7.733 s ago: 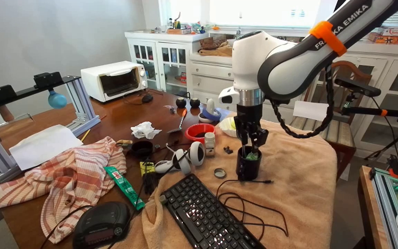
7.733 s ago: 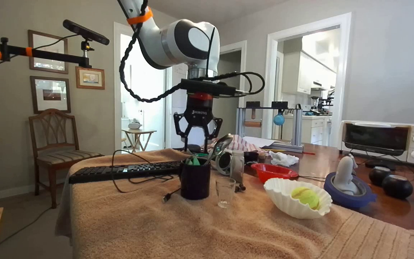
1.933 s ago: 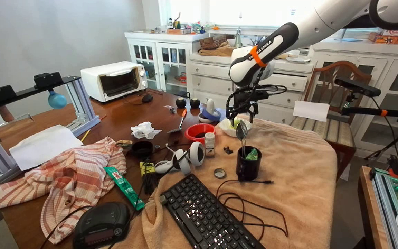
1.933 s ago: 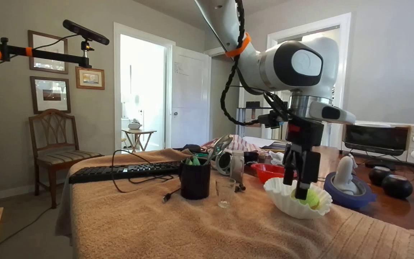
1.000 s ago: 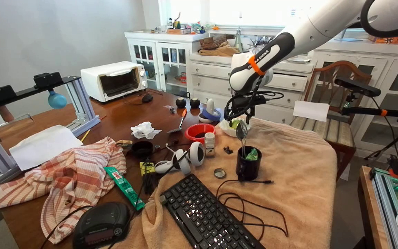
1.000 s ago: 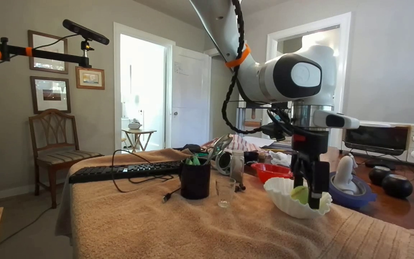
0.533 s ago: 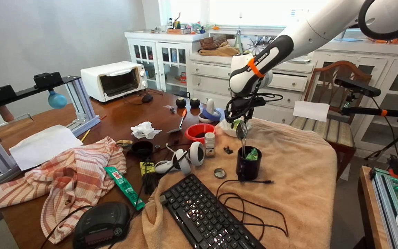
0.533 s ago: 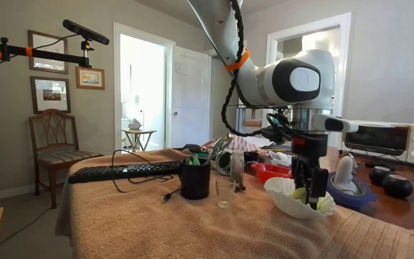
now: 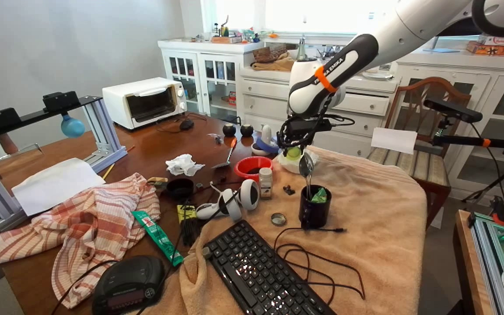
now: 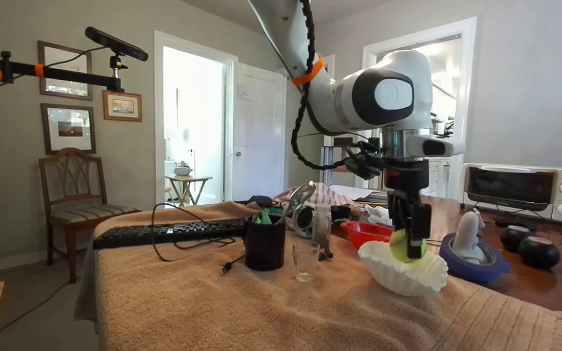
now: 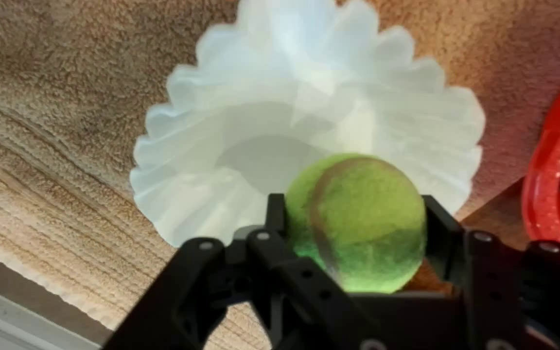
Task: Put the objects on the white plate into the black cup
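Observation:
The white plate is a deep fluted dish on the tan towel (image 10: pixel 398 277); it also shows in the wrist view (image 11: pixel 270 112) and in an exterior view (image 9: pixel 300 167). My gripper (image 11: pixel 353 212) is shut on a yellow-green tennis ball (image 11: pixel 362 218), a finger on each side. The ball (image 10: pixel 398 246) is held at the plate's rim height, partly above it. No other piece shows in the visible part of the plate. The black cup (image 9: pixel 314 214) stands upright on the towel, also seen here (image 10: pixel 265 248). Green pieces (image 9: pixel 320 195) and spoons (image 9: pixel 306 166) stick out of it.
A small clear glass (image 10: pixel 305 261) stands between cup and plate. A red bowl (image 9: pixel 253 166), a spice jar (image 9: pixel 265 183) and a blue tape ring (image 10: pixel 476 258) are near the plate. A black keyboard (image 9: pixel 260 267) and its cable lie beside the cup.
My gripper has moved from over the cup to the plate, lowered around the ball, and shut on it. In the last half second it has risen, lifting the ball from inside the plate.

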Robot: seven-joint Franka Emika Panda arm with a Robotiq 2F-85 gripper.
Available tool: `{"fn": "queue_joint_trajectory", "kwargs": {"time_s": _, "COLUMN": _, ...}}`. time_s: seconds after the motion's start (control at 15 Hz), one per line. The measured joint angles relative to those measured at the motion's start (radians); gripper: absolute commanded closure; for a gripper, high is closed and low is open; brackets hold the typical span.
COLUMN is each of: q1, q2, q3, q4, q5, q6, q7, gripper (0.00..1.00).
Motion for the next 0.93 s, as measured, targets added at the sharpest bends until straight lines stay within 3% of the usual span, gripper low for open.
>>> {"fn": "queue_joint_trajectory", "kwargs": {"time_s": 0.4, "q1": 0.067, "q2": -0.157, "q3": -0.027, "q4": -0.151, "q5": 0.004, "q6": 0.007, "q7": 0.214, "gripper": 0.58}}
{"fn": "queue_joint_trajectory", "kwargs": {"time_s": 0.47, "q1": 0.073, "q2": -0.192, "q3": -0.027, "q4": -0.188, "q5": 0.005, "q6": 0.002, "q7": 0.249, "gripper": 0.33}}
{"fn": "queue_joint_trajectory", "kwargs": {"time_s": 0.67, "q1": 0.076, "q2": -0.284, "q3": -0.027, "q4": -0.285, "q5": 0.011, "q6": 0.001, "q7": 0.307, "gripper": 0.33}}
{"fn": "queue_joint_trajectory", "kwargs": {"time_s": 0.73, "q1": 0.076, "q2": -0.3, "q3": -0.027, "q4": -0.3, "q5": 0.011, "q6": 0.001, "q7": 0.311, "gripper": 0.58}}
{"fn": "queue_joint_trajectory", "kwargs": {"time_s": 0.93, "q1": 0.074, "q2": -0.309, "q3": -0.024, "q4": -0.31, "q5": 0.002, "q6": 0.001, "q7": 0.314, "gripper": 0.58}}
